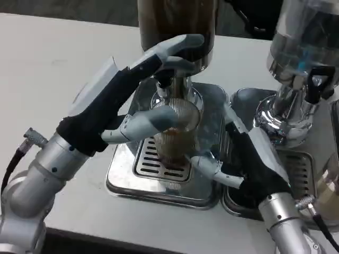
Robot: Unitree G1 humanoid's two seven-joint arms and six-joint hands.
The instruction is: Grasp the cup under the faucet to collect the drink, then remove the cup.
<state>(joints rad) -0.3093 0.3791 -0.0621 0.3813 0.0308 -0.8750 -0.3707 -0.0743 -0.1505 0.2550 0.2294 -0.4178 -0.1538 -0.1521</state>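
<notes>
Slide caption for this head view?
Left hand on the faucet, right hand beside the half-filled cup.

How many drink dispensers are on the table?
2. One dispenser, holding a dark drink, stands at the centre above the cup; a second dispenser stands at the right edge. More may sit beyond the picture's right side.

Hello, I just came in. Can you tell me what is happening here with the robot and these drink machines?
The robot is filling a cup at a drink dispenser. The ribbed clear cup stands on the metal drip tray under the faucet and already holds some brown drink. The left hand reaches up around the faucet area, with its thumb above the cup. The right hand is beside the cup, its fingers near the cup's base. A second dispenser stands to the right.
</notes>
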